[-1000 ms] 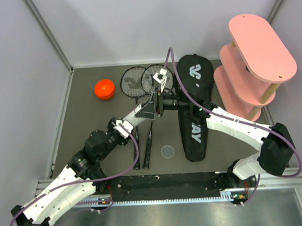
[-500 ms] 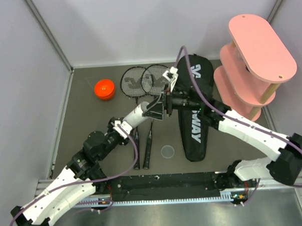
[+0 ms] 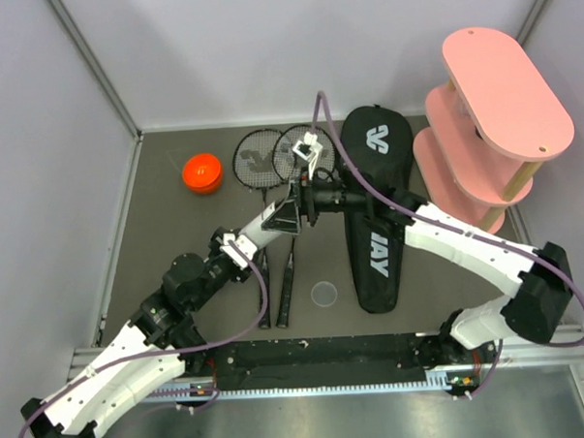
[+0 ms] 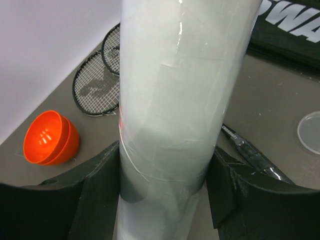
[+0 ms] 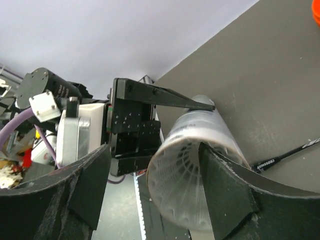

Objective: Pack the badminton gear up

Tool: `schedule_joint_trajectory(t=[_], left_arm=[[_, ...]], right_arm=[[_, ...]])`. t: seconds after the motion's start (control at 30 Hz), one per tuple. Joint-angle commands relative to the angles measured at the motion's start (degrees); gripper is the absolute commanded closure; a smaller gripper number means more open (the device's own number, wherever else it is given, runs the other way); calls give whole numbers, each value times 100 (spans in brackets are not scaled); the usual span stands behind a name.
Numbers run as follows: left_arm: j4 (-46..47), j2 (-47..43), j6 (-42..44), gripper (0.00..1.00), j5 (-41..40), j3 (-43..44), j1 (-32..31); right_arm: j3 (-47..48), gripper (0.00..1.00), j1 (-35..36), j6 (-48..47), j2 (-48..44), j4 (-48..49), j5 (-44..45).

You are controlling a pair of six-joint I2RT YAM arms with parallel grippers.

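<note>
Clamps the long white tube (image 4: 175,100) in the left gripper (image 4: 161,187), black fingers (image 4: 95,185) pressed against both sides partway along its length. Holds it off the table (image 3: 167,244), tilted, open mouth turned toward the right gripper (image 5: 155,167), most likely to offer a steady opening for loading. Meets that mouth with the right gripper, fingers spread wide to either side of the rim and pinching nothing. Shows a white feathered shuttlecock (image 5: 182,165) just inside the mouth; cannot tell how many sit deeper. Leaves the two stacked orange bowls well apart at the far left, hollow side up. Leaves the two rackets (image 3: 278,157) flat side by side beneath the arms, heads toward the back wall, and the black bag (image 3: 374,215) flat just to their right, neither packed yet by the look of it. Reads only "AY" in white capitals on the bag from above, below a V-like logo at its head, and "WA" from the left wrist; hides the remaining letters behind the right arm. Carries small white print on a racket shaft, too small to read.
</note>
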Motion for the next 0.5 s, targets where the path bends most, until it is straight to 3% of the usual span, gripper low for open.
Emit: schedule_joint_trajectory(t=[0.0, 0.2, 0.27, 0.33, 0.47], left_arm=[[622, -24, -27, 100, 132, 92, -24], [570, -86, -45, 100, 62, 119, -24], [570, -77, -45, 100, 1, 127, -33], [561, -77, -45, 100, -26, 136, -24], [526, -51, -45, 100, -140, 162, -33]], right_arm=[[353, 30, 104, 244, 472, 436, -301], [-5, 26, -106, -336, -306, -29, 523], [-164, 20, -186, -546, -641, -310, 690], [-488, 3, -318, -705, -1236, -573, 1164], [-1278, 1, -722, -802, -2197, -942, 1561]])
